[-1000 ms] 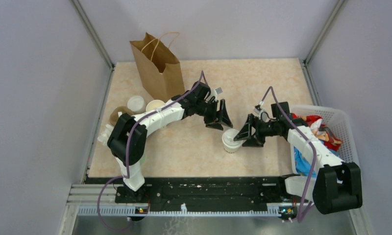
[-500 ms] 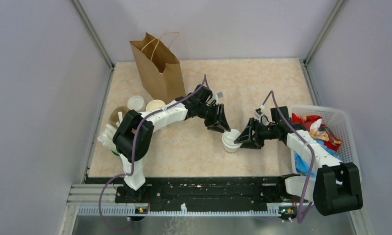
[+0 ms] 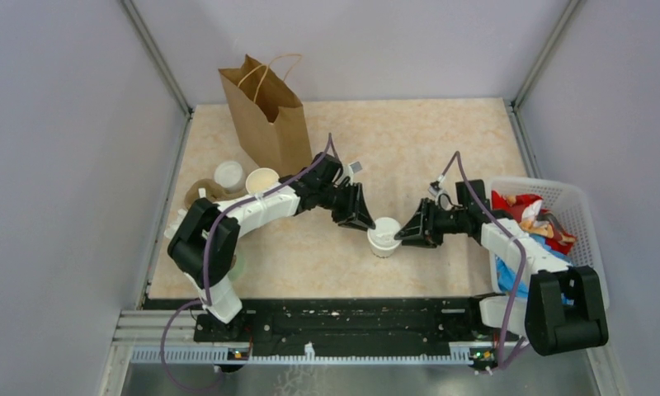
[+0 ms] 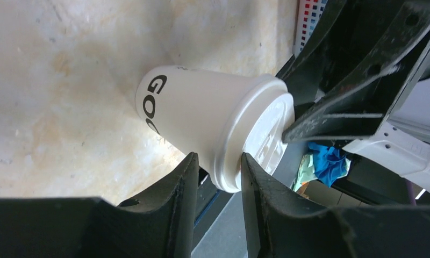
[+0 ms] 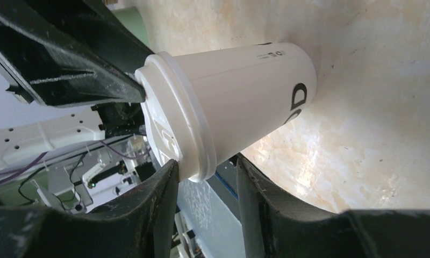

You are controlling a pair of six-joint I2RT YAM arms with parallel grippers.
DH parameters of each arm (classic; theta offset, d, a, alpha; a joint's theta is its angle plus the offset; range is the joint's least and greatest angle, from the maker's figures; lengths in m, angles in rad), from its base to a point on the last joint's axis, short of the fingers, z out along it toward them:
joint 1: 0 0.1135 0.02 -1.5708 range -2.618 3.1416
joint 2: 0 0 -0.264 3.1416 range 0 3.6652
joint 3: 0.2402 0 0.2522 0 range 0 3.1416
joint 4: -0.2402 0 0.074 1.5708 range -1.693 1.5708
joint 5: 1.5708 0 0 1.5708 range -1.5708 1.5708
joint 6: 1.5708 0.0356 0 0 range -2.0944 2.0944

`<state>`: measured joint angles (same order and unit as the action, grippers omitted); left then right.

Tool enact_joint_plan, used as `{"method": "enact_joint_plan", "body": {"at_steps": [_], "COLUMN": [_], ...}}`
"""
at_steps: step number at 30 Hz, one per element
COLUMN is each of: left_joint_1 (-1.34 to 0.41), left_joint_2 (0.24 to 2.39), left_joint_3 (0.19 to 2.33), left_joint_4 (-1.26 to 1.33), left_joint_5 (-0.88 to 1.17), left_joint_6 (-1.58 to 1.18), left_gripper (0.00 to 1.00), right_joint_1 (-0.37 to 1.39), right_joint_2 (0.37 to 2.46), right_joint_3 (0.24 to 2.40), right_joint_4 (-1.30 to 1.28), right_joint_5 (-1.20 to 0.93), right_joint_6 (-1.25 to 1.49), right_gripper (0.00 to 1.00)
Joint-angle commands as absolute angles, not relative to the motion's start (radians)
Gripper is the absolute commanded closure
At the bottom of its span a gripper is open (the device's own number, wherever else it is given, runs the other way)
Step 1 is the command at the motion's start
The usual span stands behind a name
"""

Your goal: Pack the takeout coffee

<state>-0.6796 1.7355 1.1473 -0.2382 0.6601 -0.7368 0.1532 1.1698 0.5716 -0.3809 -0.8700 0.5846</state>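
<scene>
on the far left of the bench (image 3: 442,140) lies a small brown heap (image 3: 201,191), too small to make out, and just beside it a loose white lid (image 3: 228,174) and a lidless paper cup (image 3: 261,179) seen from above. behind these, towards the back wall, a tall brown paper bag (image 3: 265,111) stands upright with its mouth open and its rope handles up. the left arm reaches from its base past the lidless cup towards the middle of the bench, where the left gripper (image 3: 364,221) meets the takeout coffee (image 3: 384,238). the coffee stands upright on the bench, about midway between the two arms and well apart from the bag. in the left wrist view, the left gripper (image 4: 218,161) is part open at the edge of the coffee (image 4: 202,113): one of its fingers (image 4: 183,188) is just off the cup wall under the rim and the other on top of the white plastic lid (image 4: 266,134). black letters show on the cup wall. from the other side, the right gripper (image 3: 403,235) touches the opposite edge; in the right wrist view, the right gripper (image 5: 206,164) has the lid's rim between its fingers (image 5: 162,199), one on the lid top, one at the cup wall (image 5: 245,97). at the far right sits a white basket (image 3: 576,198) holding coloured packets (image 3: 529,210).
</scene>
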Motion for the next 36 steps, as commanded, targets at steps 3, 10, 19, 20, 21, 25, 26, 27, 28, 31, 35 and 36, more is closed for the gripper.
{"method": "enact_joint_plan", "body": {"at_steps": [3, 10, 19, 20, 21, 25, 26, 27, 28, 31, 35, 36], "left_joint_1": [-0.681, -0.678, -0.66, -0.661, -0.661, -0.661, -0.662, -0.663, -0.663, -0.662, -0.662, -0.662], "left_joint_2": [1.648, 1.627, 1.694, 1.703, 1.712, 1.712, 1.706, 1.7, 1.694, 1.674, 1.643, 1.636], "left_joint_3": [1.032, 1.122, 1.179, 1.175, 1.167, 1.079, 1.048, 1.02, 0.996, 0.965, 1.028, 1.047], "left_joint_4": [-0.297, -0.278, -0.273, -0.271, -0.276, -0.247, -0.234, -0.223, -0.221, -0.228, -0.253, -0.257], "left_joint_5": [0.621, 0.674, 0.678, 0.682, 0.682, 0.676, 0.675, 0.668, 0.661, 0.639, 0.652, 0.659], "left_joint_6": [-0.733, -0.762, -0.763, -0.761, -0.758, -0.758, -0.761, -0.763, -0.762, -0.752, -0.759, -0.766], "left_gripper": [0.59, 0.4, 0.36, 0.38, 0.41, 0.5, 0.52, 0.54, 0.55, 0.56, 0.52, 0.49], "right_joint_1": [0.146, 0.146, 0.161, 0.16, 0.161, 0.158, 0.156, 0.152, 0.146, 0.122, 0.121, 0.121], "right_joint_2": [1.295, 1.27, 1.257, 1.266, 1.274, 1.31, 1.312, 1.314, 1.315, 1.324, 1.294, 1.292], "right_joint_3": [0.677, 0.789, 0.719, 0.708, 0.697, 0.632, 0.613, 0.596, 0.58, 0.589, 0.682, 0.708], "right_joint_4": [-0.405, -0.527, -0.487, -0.468, -0.451, -0.376, -0.361, -0.344, -0.331, -0.346, -0.418, -0.434], "right_joint_5": [-0.756, -0.878, -0.929, -0.927, -0.923, -0.899, -0.887, -0.878, -0.871, -0.867, -0.905, -0.927], "right_joint_6": [0.448, 0.428, 0.452, 0.459, 0.465, 0.487, 0.489, 0.492, 0.489, 0.467, 0.455, 0.457], "right_gripper": [0.55, 0.36, 0.29, 0.3, 0.32, 0.43, 0.45, 0.46, 0.47, 0.5, 0.47, 0.45]}}
